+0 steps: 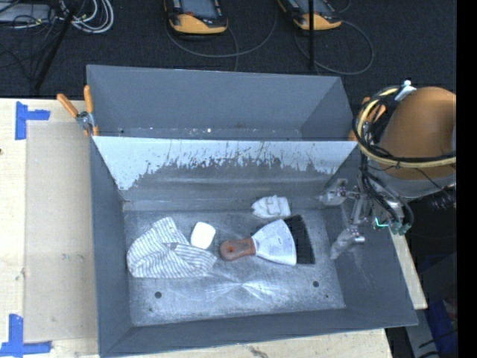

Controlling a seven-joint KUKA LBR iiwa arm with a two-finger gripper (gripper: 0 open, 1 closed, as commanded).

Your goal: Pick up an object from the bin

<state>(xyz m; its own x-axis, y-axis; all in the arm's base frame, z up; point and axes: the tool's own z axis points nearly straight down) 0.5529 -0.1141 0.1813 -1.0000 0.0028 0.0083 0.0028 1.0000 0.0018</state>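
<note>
The gripper [340, 218] hangs, fingers apart and empty, near the bin's [223, 118] right wall, beside the black-bristled hand brush [277, 243].

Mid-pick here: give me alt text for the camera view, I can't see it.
The gripper hangs open and empty at the right side of the bin, beside a brown-handled brush with black bristles. A crumpled white wad, a small white block and a striped cloth lie further left.

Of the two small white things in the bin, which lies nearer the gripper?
The crumpled white wad above the brush; the smooth white block lies farther from the gripper, by the striped cloth.
</note>
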